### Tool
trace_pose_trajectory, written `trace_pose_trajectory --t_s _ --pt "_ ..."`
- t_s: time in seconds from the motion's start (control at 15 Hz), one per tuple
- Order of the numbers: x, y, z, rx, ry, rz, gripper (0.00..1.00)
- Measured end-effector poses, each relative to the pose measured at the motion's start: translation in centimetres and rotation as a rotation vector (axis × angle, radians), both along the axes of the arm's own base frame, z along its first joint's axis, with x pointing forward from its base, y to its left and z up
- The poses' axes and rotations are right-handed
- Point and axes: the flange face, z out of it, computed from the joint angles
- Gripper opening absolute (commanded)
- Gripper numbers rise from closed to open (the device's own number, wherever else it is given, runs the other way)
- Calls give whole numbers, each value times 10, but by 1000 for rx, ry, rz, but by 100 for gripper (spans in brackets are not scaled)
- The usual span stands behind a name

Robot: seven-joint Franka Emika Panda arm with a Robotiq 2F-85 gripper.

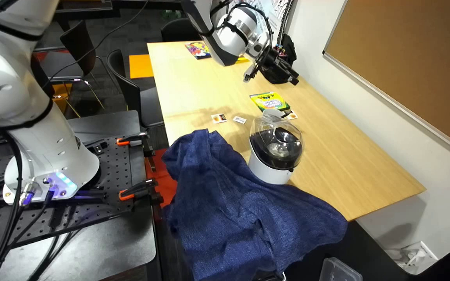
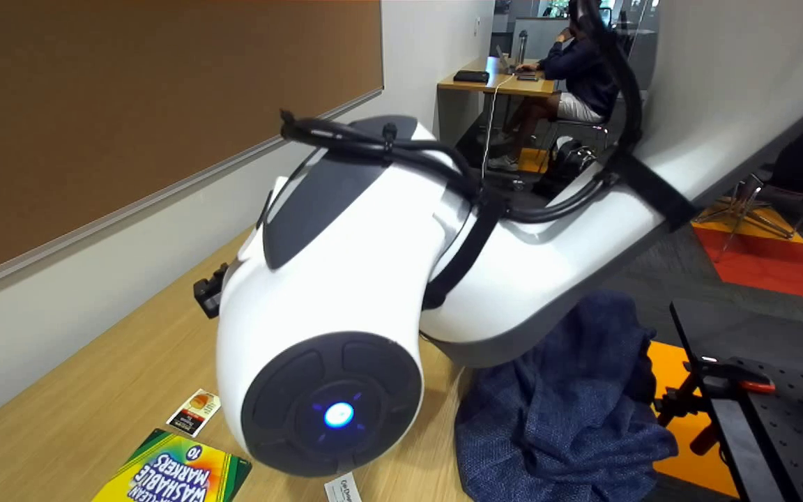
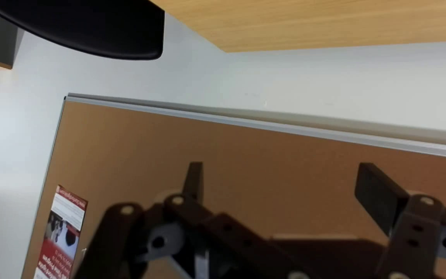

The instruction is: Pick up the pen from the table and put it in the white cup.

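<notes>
Pen: its position cannot be told from the three views. The gripper [image 3: 283, 176] is released; in the wrist view its two fingers [image 3: 379, 193] stand wide apart, with the corkboard [image 3: 254, 143] behind them. In an exterior view it hangs above the table [image 1: 338, 168], clear of the surface, in line with a black bag [image 1: 272, 76] near the wall [image 1: 373, 97]. A marker packet [image 1: 270, 101] lies flat on the table, with a picture card [image 2: 194, 413] just beside it. Two further cards [image 1: 219, 118] lie flat nearby, apart from each other. A white appliance [image 1: 274, 156] with a clear dome stands upright near the packet. Blue cloth [image 1: 233, 203] is heaped just beside the appliance and hides part of the table's near end in that view. A bright booklet [image 1: 198, 50] lies at the far end.
</notes>
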Motion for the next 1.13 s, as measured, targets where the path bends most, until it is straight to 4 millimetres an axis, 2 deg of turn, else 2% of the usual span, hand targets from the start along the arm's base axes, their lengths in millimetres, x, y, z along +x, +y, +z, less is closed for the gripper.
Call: trace_pose_trajectory --t_s 0.33,0.6,0.87,1.13 --pt "-19 -9 59 -25 -59 -38 100" --pt "-39 -20 94 -46 -91 -68 100" --pt "-56 -27 111 -45 -97 -72 100" --pt "-60 -27 110 -47 -93 -71 100"
